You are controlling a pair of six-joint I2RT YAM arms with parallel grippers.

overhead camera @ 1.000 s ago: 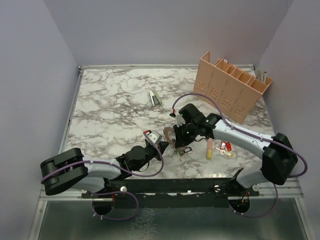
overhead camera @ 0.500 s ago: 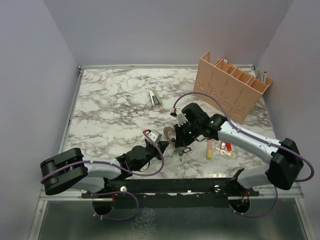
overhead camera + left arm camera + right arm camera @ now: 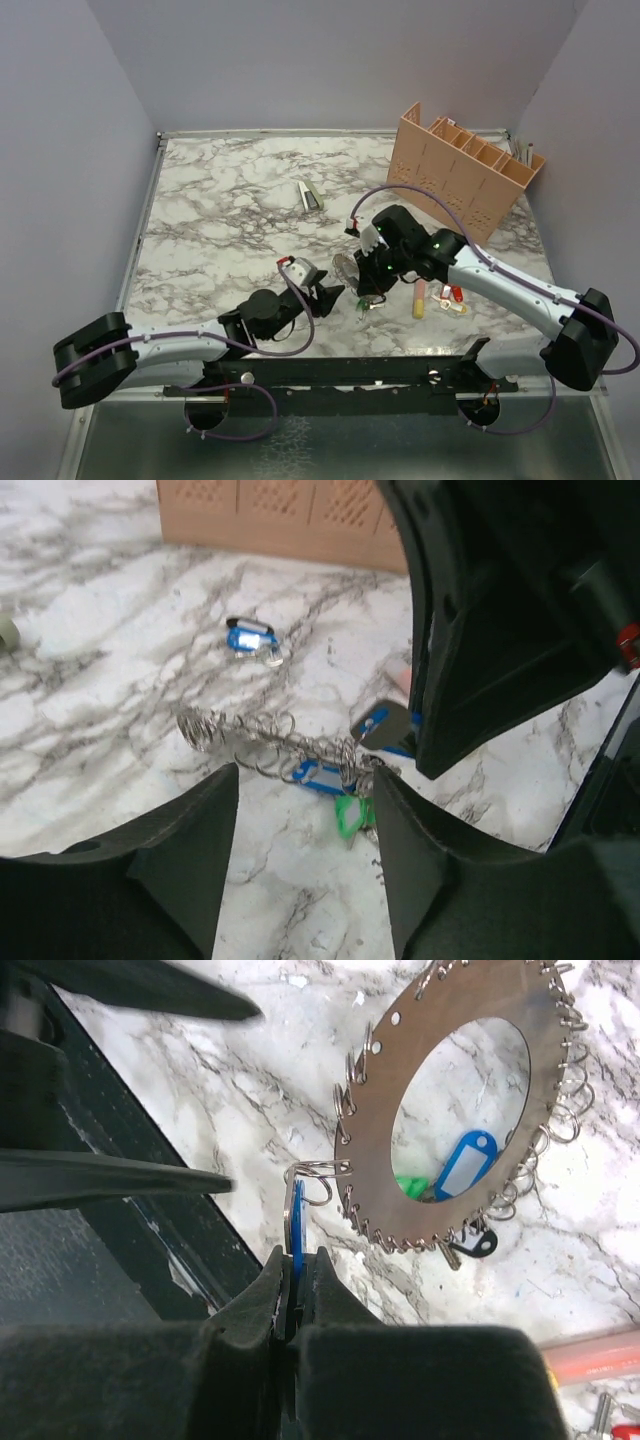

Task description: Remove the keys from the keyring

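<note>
Left gripper [image 3: 328,293] back; rack [image 3: 465,180] beyond keyring [image 3: 347,268]

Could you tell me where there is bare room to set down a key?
Bare marble lies left of the small grey object, out to the table's left edge. It is crowded front centre, around the keyring, right gripper and yellow tube.

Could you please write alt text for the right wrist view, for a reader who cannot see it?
The right gripper pinches a blue key edge-on, its small ring right at the rim of a big flat keyring over the marble table. A second blue key and a green key show through its hole.
</note>
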